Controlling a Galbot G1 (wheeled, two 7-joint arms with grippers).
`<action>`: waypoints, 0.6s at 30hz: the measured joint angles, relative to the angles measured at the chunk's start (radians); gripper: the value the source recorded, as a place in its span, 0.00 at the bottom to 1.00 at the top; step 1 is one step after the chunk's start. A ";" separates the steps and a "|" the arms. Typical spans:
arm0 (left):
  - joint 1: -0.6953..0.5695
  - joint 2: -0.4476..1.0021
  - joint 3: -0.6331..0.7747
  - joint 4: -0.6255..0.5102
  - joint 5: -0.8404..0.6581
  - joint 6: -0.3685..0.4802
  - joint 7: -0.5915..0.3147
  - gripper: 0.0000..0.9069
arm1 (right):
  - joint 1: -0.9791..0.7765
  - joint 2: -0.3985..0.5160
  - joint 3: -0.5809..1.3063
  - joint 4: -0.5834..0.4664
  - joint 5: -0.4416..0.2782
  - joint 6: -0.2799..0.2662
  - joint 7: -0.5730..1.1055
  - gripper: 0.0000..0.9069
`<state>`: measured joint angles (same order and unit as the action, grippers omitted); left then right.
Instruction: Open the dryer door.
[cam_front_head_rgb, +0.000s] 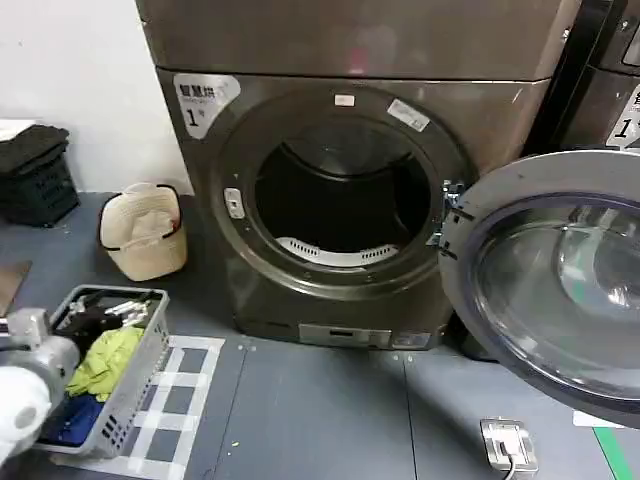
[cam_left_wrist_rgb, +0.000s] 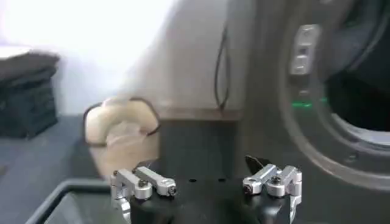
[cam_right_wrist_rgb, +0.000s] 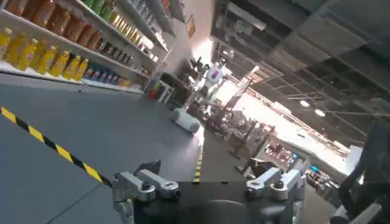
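The dryer door (cam_front_head_rgb: 560, 280) stands swung wide open to the right of the dryer, its grey inner face and clear bowl turned toward me. The round drum opening (cam_front_head_rgb: 340, 195) is dark and uncovered, and a latch plate (cam_front_head_rgb: 233, 203) sits on its left rim. My left arm (cam_front_head_rgb: 25, 360) hangs low at the near left, far from the door. In the left wrist view my left gripper (cam_left_wrist_rgb: 207, 167) is open and holds nothing, with the opening's rim (cam_left_wrist_rgb: 317, 122) off to one side. My right gripper (cam_right_wrist_rgb: 207, 173) is open and empty, facing away into the room.
A grey laundry basket (cam_front_head_rgb: 140, 350) with clothes stands at the near left on a checked mat (cam_front_head_rgb: 190, 400). A cream hamper (cam_front_head_rgb: 145, 230) and a black crate (cam_front_head_rgb: 35, 175) stand by the wall. A neighbouring machine (cam_front_head_rgb: 610, 70) is at the right. A metal floor plate (cam_front_head_rgb: 508, 443) lies below the door.
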<state>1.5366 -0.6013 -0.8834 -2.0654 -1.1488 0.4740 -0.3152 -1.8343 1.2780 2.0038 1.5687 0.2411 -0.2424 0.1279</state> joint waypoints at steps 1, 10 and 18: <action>-0.004 0.004 -0.003 0.011 -0.015 0.008 -0.008 1.00 | 0.000 0.002 -0.002 0.001 0.000 0.000 0.000 1.00; -0.062 0.020 -0.019 0.141 -0.165 0.137 -0.103 1.00 | 0.001 0.013 -0.005 0.003 -0.001 0.000 -0.002 1.00; -0.096 0.023 -0.053 0.256 -0.278 0.242 -0.164 1.00 | 0.000 0.020 -0.007 0.001 -0.001 0.001 -0.003 1.00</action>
<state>1.4409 -0.5783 -0.9359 -1.8092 -1.4265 0.7159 -0.4790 -1.8341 1.2978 1.9969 1.5695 0.2402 -0.2415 0.1248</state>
